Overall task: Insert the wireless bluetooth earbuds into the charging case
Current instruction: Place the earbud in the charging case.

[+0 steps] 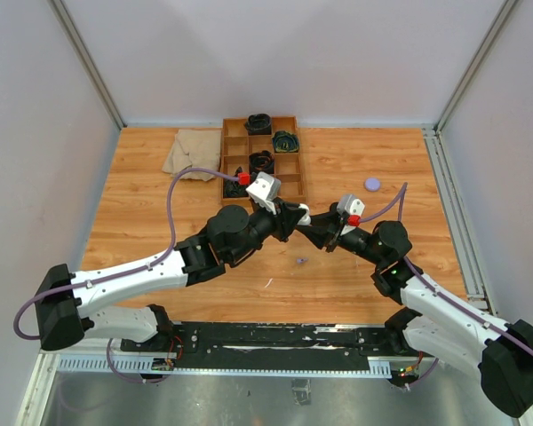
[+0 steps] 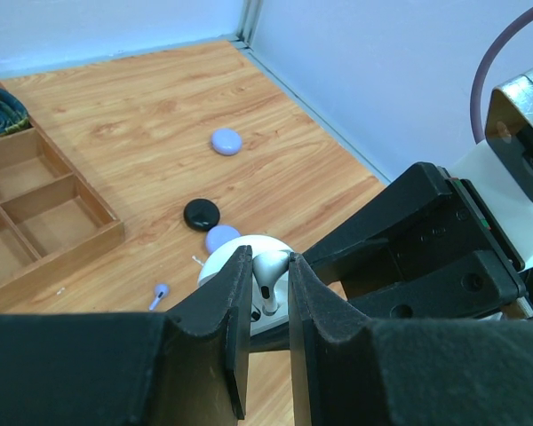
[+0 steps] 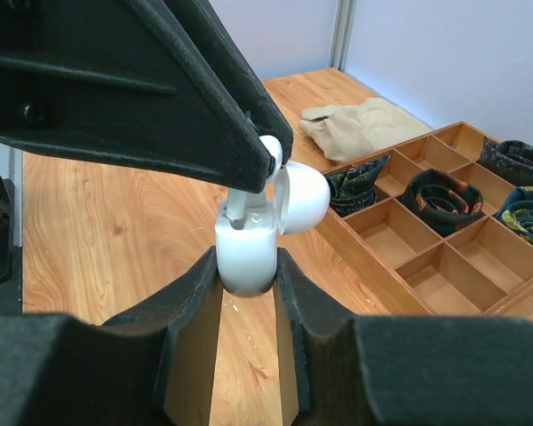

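My right gripper (image 3: 247, 259) is shut on the white charging case (image 3: 246, 248), holding it upright above the table with its round lid (image 3: 304, 197) flipped open. My left gripper (image 2: 271, 257) is shut on a white earbud (image 2: 272, 271). The stem of that earbud (image 3: 237, 206) points down and its tip sits at a socket in the case (image 2: 216, 266). In the top view both grippers (image 1: 295, 220) (image 1: 314, 232) meet at mid-table. A lilac earbud (image 2: 160, 292) lies loose on the wood (image 1: 300, 261).
A wooden compartment tray (image 1: 292, 170) holding dark rolled items stands behind the grippers, with a beige cloth (image 1: 191, 153) to its left. A lilac puck (image 1: 372, 184) lies at the right. In the left wrist view, a black puck (image 2: 201, 214) and another lilac puck (image 2: 220, 237) lie near the case.
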Motion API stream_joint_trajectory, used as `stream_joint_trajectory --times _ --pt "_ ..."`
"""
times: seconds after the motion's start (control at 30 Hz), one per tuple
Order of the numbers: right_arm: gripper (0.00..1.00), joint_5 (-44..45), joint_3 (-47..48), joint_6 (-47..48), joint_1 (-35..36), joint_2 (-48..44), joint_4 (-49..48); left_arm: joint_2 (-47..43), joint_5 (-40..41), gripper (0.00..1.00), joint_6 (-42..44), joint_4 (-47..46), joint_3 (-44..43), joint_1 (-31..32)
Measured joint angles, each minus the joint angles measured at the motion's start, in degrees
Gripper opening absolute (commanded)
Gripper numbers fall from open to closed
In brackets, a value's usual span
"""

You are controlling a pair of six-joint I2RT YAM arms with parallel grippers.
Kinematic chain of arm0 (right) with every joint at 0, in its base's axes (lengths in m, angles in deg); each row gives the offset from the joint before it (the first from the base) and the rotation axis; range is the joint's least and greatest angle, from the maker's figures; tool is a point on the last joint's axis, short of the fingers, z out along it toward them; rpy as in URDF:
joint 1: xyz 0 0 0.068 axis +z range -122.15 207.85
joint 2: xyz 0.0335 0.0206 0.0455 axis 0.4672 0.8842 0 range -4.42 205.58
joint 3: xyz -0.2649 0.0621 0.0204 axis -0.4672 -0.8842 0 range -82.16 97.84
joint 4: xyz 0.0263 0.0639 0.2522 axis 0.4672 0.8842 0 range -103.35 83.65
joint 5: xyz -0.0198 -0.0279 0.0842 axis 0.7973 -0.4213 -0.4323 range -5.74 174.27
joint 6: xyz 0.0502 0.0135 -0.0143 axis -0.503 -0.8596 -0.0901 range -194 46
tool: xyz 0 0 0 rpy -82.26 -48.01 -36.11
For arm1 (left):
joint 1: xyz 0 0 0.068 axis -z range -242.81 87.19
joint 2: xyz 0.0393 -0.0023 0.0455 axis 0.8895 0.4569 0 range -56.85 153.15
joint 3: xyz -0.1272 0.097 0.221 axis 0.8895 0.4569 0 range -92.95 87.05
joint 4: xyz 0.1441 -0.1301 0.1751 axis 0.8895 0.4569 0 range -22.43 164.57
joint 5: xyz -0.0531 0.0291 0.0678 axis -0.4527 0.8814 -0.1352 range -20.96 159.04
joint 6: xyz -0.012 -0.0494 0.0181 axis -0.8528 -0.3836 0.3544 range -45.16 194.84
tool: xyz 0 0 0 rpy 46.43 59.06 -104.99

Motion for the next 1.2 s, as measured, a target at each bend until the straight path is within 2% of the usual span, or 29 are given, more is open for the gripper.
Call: stream_joint_trajectory --times 0.77,0.93,1.2 --pt "0.11 0.3 0.0 -0.5 0.0 -0.5 0.0 1.0 0.3 0.19 0.2 -1.3 0.4 0.1" --pt "0.11 0.3 0.0 -0.9 0.0 -0.5 0.0 1.2 0.1 0.29 0.2 -1.2 0.4 0.1" --pt "0.11 0.2 0.0 -1.0 0.0 -0.5 0.0 0.7 0.2 0.51 -0.3 -1.1 0.9 0.2"
